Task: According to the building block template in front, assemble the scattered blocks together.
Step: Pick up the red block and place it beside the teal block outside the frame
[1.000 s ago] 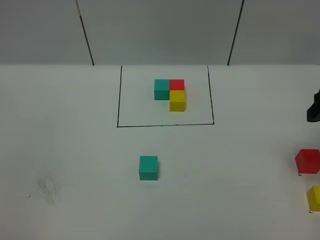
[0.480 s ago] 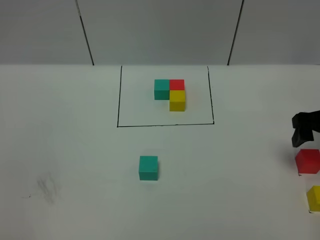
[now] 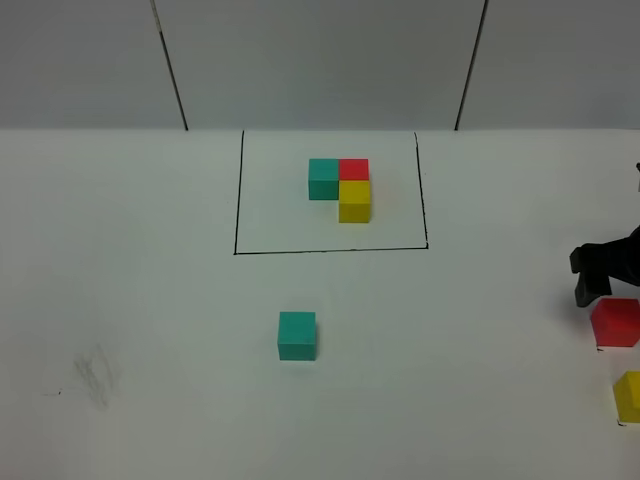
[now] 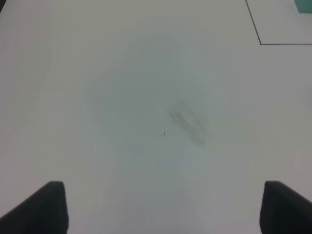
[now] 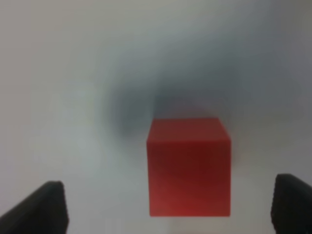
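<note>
- Blocks lie apart and have not moved: teal block (image 3: 297, 335) alone in front of the template (image 3: 340, 187), red block (image 3: 615, 322) and yellow block (image 3: 629, 396) at the far right.
- My right claw (image 5: 170, 209) has come down and inward since a second ago. It is spread wide, with the red block between its fingers, untouched.
- My left claw (image 4: 163, 209) is released over a grey smudge (image 4: 187, 122).
</note>
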Available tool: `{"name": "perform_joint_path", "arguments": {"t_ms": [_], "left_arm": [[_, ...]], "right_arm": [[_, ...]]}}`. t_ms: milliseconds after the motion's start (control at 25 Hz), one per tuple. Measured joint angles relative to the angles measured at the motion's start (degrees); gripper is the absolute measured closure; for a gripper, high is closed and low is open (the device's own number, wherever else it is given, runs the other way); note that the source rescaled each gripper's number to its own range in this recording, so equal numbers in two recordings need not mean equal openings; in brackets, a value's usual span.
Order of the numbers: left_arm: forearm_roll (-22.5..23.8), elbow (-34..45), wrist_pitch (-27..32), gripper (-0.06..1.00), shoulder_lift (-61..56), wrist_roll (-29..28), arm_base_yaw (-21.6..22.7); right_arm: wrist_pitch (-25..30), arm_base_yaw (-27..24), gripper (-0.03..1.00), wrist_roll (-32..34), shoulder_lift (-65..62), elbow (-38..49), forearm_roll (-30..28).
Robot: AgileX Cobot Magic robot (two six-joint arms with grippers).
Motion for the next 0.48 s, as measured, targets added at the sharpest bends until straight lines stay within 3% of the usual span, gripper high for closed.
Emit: {"name": "perform_joint_path", "arguments": {"t_ms": [480], "left_arm": [[0.00,0.00,0.00,0.13,0.00,0.00,0.00]], "right_arm": [[-2.34,0.00,0.26,0.00,6.42,0.00,-1.56]]}}
